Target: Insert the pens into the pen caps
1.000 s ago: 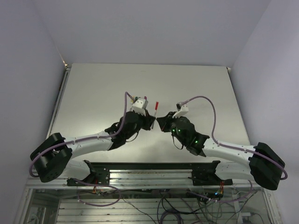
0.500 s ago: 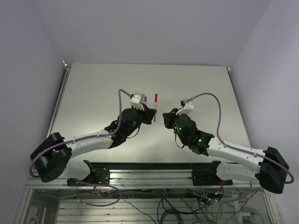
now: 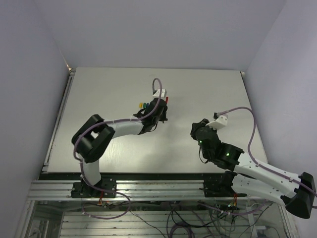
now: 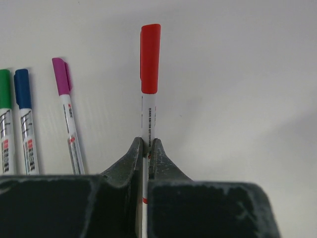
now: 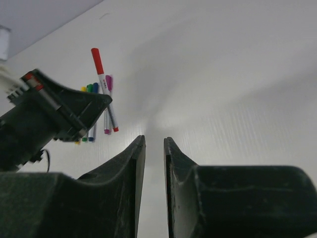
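**A:** The red pen (image 4: 149, 116) is judged light and stiff: a thin, smooth plastic barrel that could slip or pivot if it were pinched loosely.

**B:** Agreed. A hold on the bare barrel, well short of the red cap (image 4: 150, 58), is favoured, so the capped end is left free. A firm squeeze should be tolerated by the barrel.

**A:** Now the grips. Nearest the bases, the right fingers (image 5: 132, 163) are parted only a little. Nothing is held between them and nothing is touched, and bare table (image 5: 237, 99) is seen past the narrow gap.

**B:** Farther out, the left fingers (image 4: 130, 161) are pressed together on the red pen's barrel, low on its length. No gap is seen apart from the barrel itself, and the capped end projects well past the tips.

**A:** The pen looks to be carried clear of the table, and a faint shadow is cast beside the cap. Whether the cap is pushed fully home cannot be told.

**B:** Beyond and to one side, the purple pen (image 4: 69, 119), blue pen (image 4: 27, 129) and green pen (image 4: 5, 124) are laid side by side on the table. Each has its cap fitted.
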